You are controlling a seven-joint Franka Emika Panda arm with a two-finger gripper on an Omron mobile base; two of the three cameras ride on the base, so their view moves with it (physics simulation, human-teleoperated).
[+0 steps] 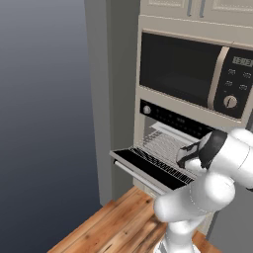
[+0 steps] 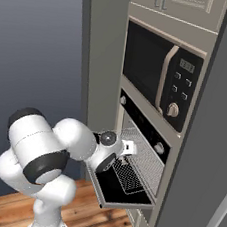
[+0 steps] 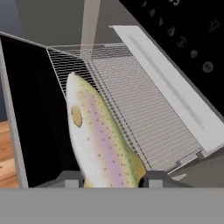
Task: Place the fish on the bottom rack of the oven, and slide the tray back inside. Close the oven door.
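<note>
In the hand view my gripper (image 3: 111, 179) is shut on the fish (image 3: 98, 140), a long speckled trout with a pink stripe, its head pointing away from me. The fish hangs over the near left edge of the bottom rack (image 3: 144, 105), a silver wire grid pulled out over the open oven door (image 3: 35, 109). I cannot tell whether the fish touches the wires. From the base, the gripper (image 1: 184, 157) (image 2: 123, 159) sits just above the pulled-out rack (image 1: 160, 148) (image 2: 128, 177) and the lowered black door (image 1: 143, 165) (image 2: 120, 196) of the oven (image 1: 173, 118) (image 2: 144, 124).
A black microwave (image 1: 192, 74) (image 2: 155, 75) sits above the oven in the cream cabinet. The door's silver bar handle (image 1: 136, 175) juts toward the room. A grey wall panel (image 1: 106, 99) flanks the oven's left; a tall grey surface (image 2: 207, 147) stands to its right. Wooden floor (image 1: 113, 222) lies below.
</note>
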